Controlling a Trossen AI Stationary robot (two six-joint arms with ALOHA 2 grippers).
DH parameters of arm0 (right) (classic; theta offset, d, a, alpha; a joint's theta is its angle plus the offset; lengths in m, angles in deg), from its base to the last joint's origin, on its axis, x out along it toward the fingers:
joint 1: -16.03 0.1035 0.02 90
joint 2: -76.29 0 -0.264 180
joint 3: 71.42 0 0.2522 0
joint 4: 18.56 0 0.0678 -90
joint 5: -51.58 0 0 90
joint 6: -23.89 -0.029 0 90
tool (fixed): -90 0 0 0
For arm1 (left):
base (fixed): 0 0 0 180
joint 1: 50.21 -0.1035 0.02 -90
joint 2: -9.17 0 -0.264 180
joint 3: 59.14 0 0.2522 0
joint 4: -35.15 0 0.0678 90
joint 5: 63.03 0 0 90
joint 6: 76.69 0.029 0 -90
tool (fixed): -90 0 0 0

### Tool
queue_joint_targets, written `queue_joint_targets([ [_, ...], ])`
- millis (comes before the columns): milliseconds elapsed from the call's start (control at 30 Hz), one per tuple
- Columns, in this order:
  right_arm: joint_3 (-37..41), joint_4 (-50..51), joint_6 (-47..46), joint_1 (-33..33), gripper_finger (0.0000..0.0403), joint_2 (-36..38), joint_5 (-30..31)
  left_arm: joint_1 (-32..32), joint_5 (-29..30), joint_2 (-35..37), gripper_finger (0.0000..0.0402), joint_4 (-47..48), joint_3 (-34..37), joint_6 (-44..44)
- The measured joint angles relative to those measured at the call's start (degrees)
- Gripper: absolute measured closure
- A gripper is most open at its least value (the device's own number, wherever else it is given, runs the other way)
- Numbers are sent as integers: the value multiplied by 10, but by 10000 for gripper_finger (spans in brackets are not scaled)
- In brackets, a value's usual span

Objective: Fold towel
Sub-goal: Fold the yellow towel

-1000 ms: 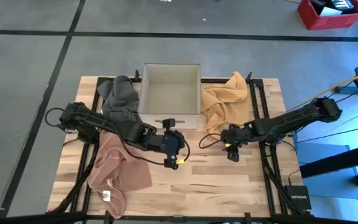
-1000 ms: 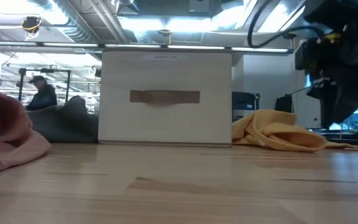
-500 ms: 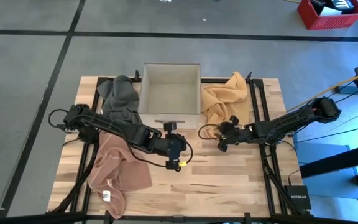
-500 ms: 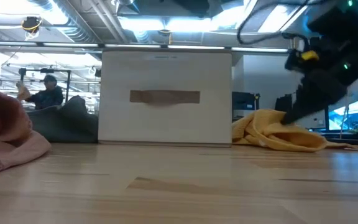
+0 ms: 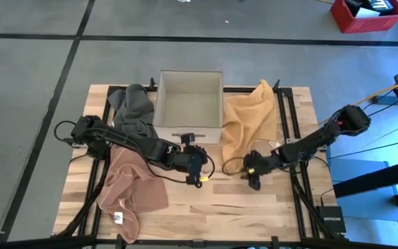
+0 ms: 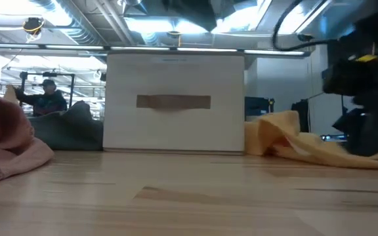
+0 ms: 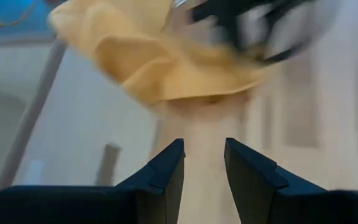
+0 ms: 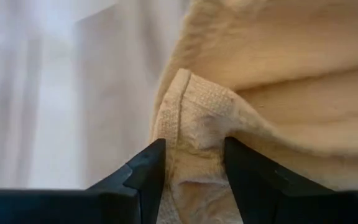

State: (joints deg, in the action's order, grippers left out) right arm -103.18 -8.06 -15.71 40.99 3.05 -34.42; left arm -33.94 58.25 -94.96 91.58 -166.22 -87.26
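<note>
A hemmed corner of the crumpled mustard-yellow cloth towel (image 8: 247, 118) is between the parted fingers of the right gripper (image 8: 194, 165); the left gripper (image 7: 204, 165) is shown narrowly parted, empty.

High view looks straight down on the whole table (image 5: 254, 200). Low view sits at tabletop level, facing the white box (image 6: 176, 101) (also in high view). Both wrist views are close-up; both see the yellow towel (image 7: 166, 68).

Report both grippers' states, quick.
Left gripper: open, empty.
Right gripper: part open around the yellow towel.
</note>
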Motion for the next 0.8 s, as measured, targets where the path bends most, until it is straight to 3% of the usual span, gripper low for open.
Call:
queue_joint_targets([
  [333, 1, -81, -131, 171, 238, -18, -1, -69, 36, 1, 293, -57, 84, -43],
  [567, -29, -137, -175, 222, 238, -96, 8, -117, 62, 1, 293, -88, 122, -58],
  [800, -120, -99, -174, 227, 238, -148, -112, -155, 64, 1, 293, -142, 154, -61],
])
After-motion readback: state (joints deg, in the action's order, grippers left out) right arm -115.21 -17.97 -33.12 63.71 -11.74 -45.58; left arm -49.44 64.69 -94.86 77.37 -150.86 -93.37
